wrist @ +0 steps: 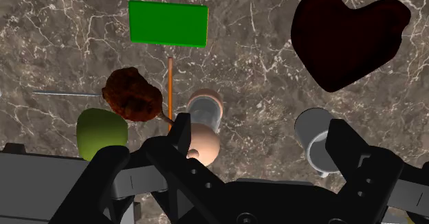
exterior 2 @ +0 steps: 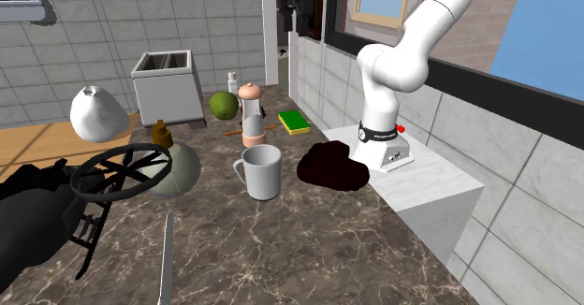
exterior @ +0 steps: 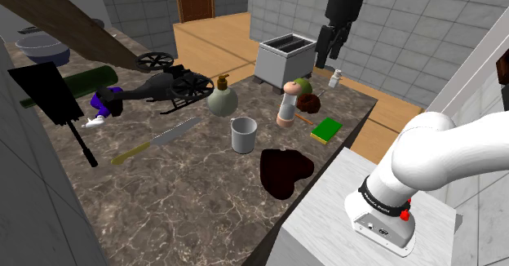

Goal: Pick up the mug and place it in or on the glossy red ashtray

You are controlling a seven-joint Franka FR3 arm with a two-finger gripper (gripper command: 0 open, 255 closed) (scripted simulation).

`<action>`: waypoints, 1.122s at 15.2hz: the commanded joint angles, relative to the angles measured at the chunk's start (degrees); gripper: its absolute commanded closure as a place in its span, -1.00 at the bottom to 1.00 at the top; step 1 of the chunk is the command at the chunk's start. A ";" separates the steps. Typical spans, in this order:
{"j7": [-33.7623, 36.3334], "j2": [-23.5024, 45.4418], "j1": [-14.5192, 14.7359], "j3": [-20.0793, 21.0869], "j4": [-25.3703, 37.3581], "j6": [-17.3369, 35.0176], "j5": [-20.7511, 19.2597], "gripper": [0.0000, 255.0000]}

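Observation:
A pale grey mug [exterior: 243, 134] [exterior 2: 262, 170] stands upright near the middle of the dark marble counter [exterior: 188, 207], its handle toward the second exterior view's left. Just beside it, toward the robot's stand, lies the dark red, heart-shaped ashtray [exterior: 285, 173] [exterior 2: 332, 166] near the counter's edge. My black gripper [exterior: 326, 59] [exterior 2: 292, 21] hangs high above the counter's far end, near the grey box. Its fingers stand wide apart with nothing between them. In the wrist view the gripper [wrist: 265, 139] looks down on the mug [wrist: 317, 140] by one finger and the ashtray [wrist: 347, 40] beyond it.
Below the gripper are a peach-coloured grinder [exterior: 288, 105], a green fruit [exterior: 303, 86], a brown lump [exterior: 310, 103] and a green sponge [exterior: 328, 130]. A grey open box [exterior: 285, 58], a round flask [exterior: 222, 99], a knife [exterior: 159, 139] and a black toy helicopter [exterior: 167, 85] lie around the mug.

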 commanded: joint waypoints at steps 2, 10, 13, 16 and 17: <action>1.09 0.34 0.27 1.00 -1.10 1.67 0.54 -1.00; 9.69 6.44 2.30 9.26 -7.08 15.63 4.13 -1.00; 13.02 10.27 2.85 12.43 -7.96 21.00 4.84 -1.00; 16.54 14.89 3.15 15.62 -8.05 26.32 4.96 -1.00; 17.78 16.59 3.17 16.70 -7.91 28.06 4.83 -1.00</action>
